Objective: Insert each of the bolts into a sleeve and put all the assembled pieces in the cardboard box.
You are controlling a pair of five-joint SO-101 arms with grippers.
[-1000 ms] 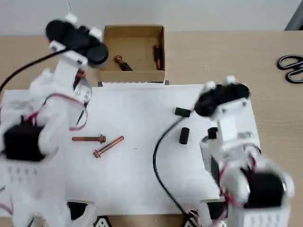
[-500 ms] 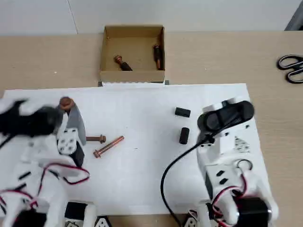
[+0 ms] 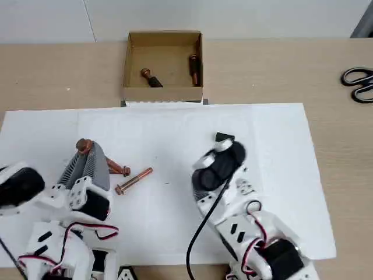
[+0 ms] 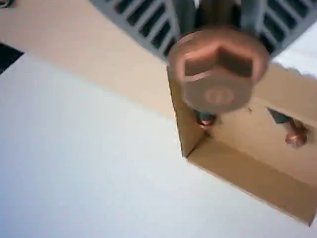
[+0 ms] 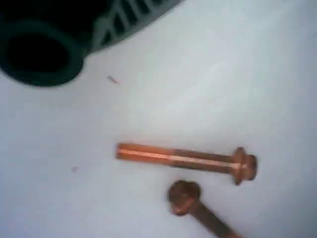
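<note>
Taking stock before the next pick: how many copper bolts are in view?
5. One bolt and another lie in the cardboard box; one is in the left gripper; two lie on the white paper beside it. More may be hidden.

A pale wall (image 3: 233, 17) backs the wooden table (image 3: 262, 70).

place: lab or hobby bench | evidence: wooden table (image 3: 58, 70), white paper sheet (image 3: 175, 128), scissors (image 3: 358, 84)
</note>
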